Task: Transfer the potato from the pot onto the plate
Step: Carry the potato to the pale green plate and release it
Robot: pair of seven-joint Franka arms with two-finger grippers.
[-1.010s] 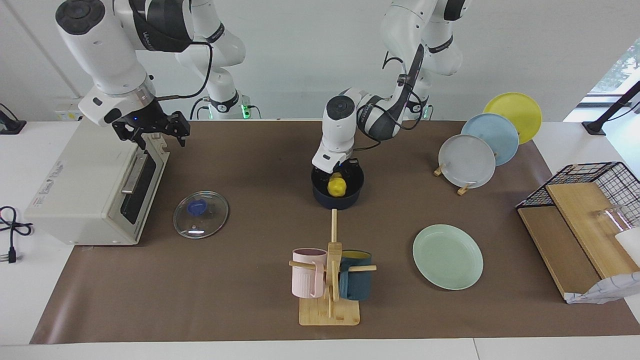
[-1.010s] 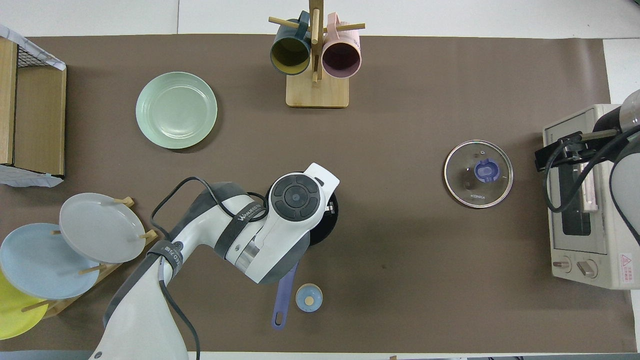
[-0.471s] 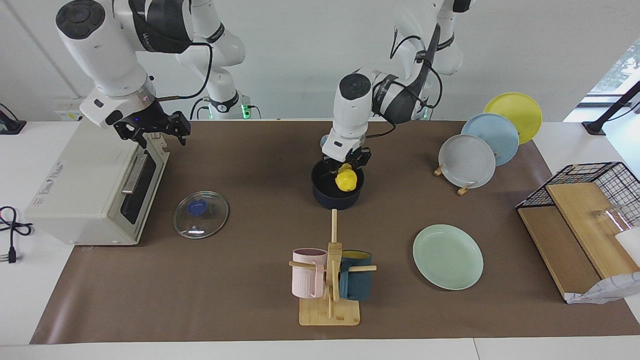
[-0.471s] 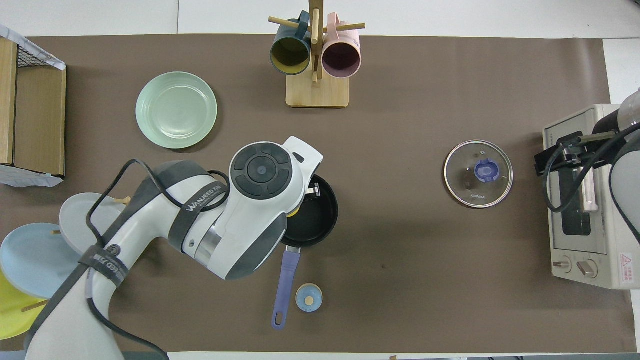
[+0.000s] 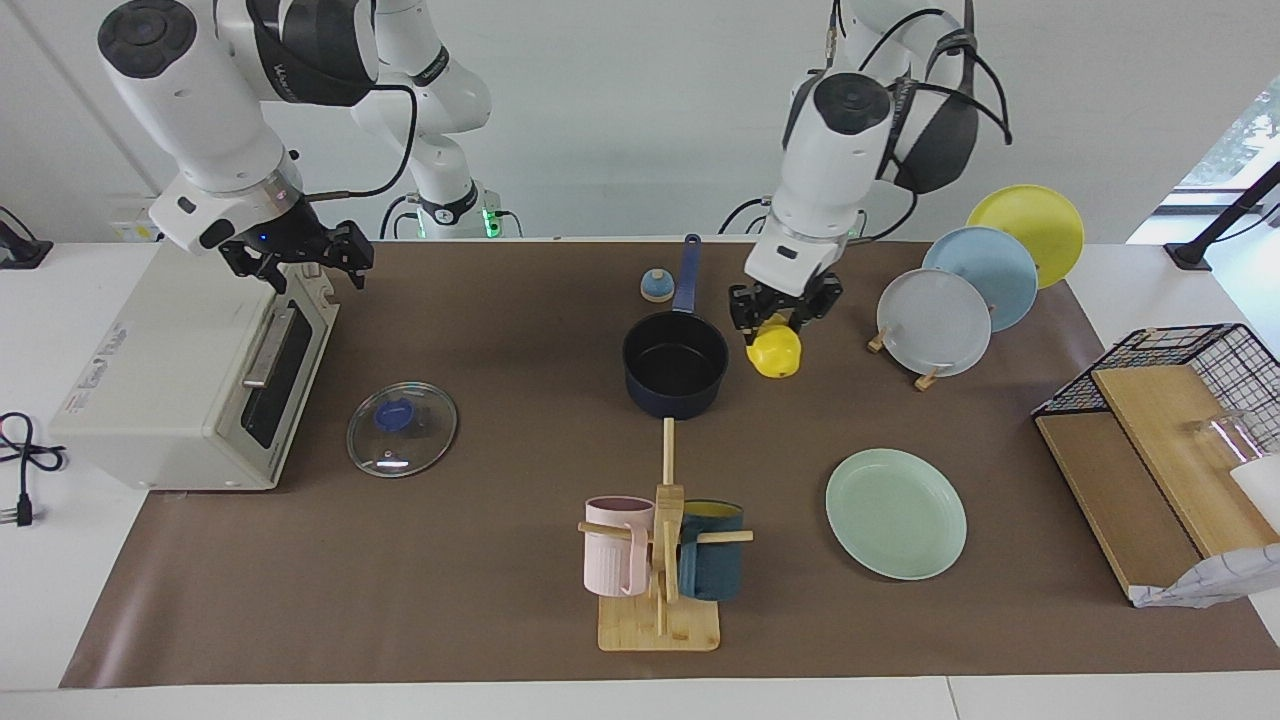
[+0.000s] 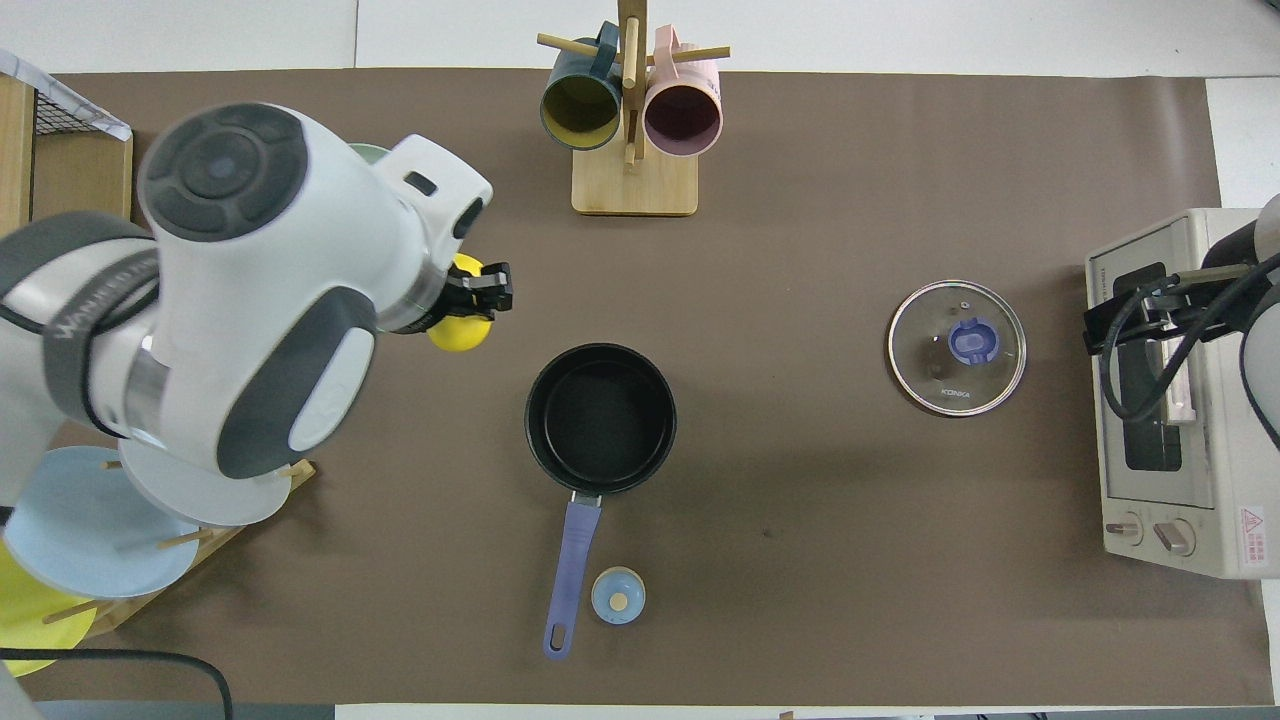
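Brown mat covers the worktop (image 5: 500, 600), white wall at top of the facing view. Potato (image 5: 776, 351) is up in the air, centre-right of the facing view, clamped in the left gripper (image 5: 782, 312) jaws, over bare mat just beside the pot (image 5: 675, 375), toward the left arm's end. In the overhead view the potato (image 6: 458, 330) shows left of centre under the left gripper (image 6: 478, 292). Pot (image 6: 600, 418) sits mid-frame, black inside showing, blue handle pointing toward the robots. Plate (image 5: 895, 513) lies lower right in the facing view, farther from the robots than the pot, well apart from the potato; mostly hidden by the arm in the overhead view. Right gripper (image 5: 300, 262) waits upper left in the facing view, over the toaster oven (image 5: 170, 380); jaws spread, holding nothing. Glass lid (image 5: 401, 428) lies beside the oven. Mug rack (image 5: 660, 560) at lower centre.
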